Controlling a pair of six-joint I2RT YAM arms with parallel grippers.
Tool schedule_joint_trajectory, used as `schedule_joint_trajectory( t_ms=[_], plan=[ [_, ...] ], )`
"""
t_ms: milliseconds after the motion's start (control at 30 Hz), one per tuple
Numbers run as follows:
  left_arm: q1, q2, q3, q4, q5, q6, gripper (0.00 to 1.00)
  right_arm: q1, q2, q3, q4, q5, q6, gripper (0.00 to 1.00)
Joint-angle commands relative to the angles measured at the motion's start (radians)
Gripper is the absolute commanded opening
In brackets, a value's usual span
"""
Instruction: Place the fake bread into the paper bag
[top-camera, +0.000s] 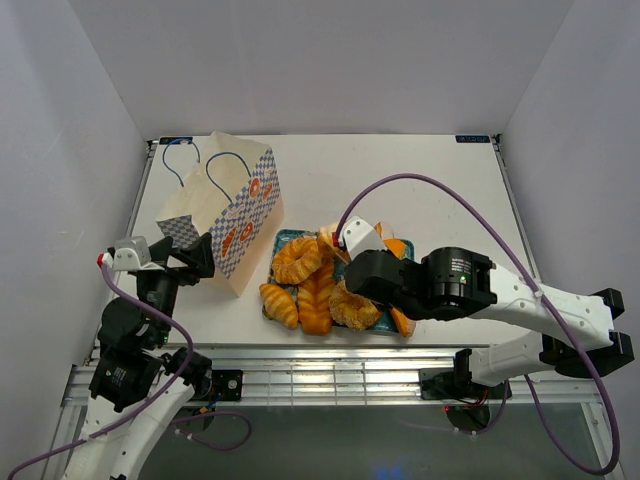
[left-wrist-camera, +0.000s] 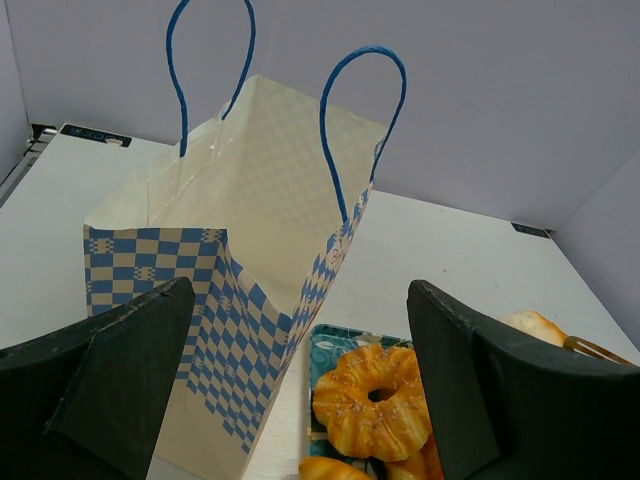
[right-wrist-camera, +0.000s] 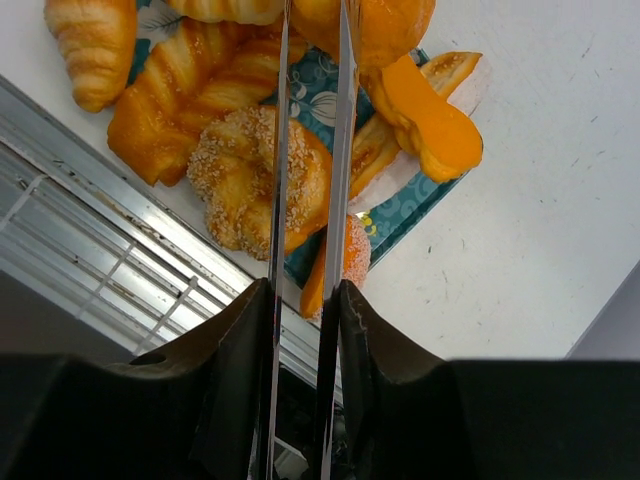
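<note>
The paper bag (top-camera: 235, 210) stands upright and open at the left; in the left wrist view (left-wrist-camera: 250, 230) its empty mouth and blue handles face me. The fake bread lies heaped on a teal tray (top-camera: 283, 238): a ring doughnut (top-camera: 297, 260) (left-wrist-camera: 375, 400), a braided loaf (top-camera: 316, 295), a croissant (top-camera: 279, 303), a seeded twist (right-wrist-camera: 245, 170). My left gripper (top-camera: 190, 258) (left-wrist-camera: 300, 285) is open and empty beside the bag's near corner. My right gripper (top-camera: 345, 258) (right-wrist-camera: 305, 290) is shut on thin metal tongs (right-wrist-camera: 345, 150) above the heap; an orange bun (right-wrist-camera: 385, 25) sits at the tongs' far end.
A metal rail (top-camera: 330, 365) runs along the table's near edge, also seen in the right wrist view (right-wrist-camera: 90, 250). White walls close in the table on three sides. The tray's right corner (right-wrist-camera: 420, 205) lies near bare table.
</note>
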Motion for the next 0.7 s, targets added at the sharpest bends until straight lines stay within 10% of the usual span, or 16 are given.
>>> schedule_joint_trajectory(
  t_ms=[0,667],
  plan=[
    [-0.004,0.0,-0.008,0.012,0.004,0.006,0.98,0.01,-0.03,0.063,0.093,-0.002,-0.04,0.08],
    [-0.003,0.213,0.381,-0.066,-0.058,0.066,0.98,0.01,-0.09,0.197,0.447,-0.178,-0.259,0.08]
  ],
)
